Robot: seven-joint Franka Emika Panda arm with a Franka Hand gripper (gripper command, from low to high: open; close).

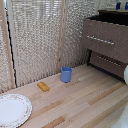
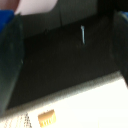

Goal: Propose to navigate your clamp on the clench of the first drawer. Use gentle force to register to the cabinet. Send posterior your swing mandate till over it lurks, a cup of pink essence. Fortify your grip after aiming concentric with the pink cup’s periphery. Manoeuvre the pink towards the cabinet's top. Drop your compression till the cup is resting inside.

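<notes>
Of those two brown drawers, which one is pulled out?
The upper drawer. Its front stands further forward than the lower drawer, and a dark opening shows behind its top edge. The lower one sits back, closed.

Robot body: a rounded white arm casing (image 1: 126,74) shows only at the exterior view's right edge. In the wrist view the pincer (image 2: 67,55) appears as two dark, blurred fingers (image 2: 10,60), one bearing a blue tip.
</notes>
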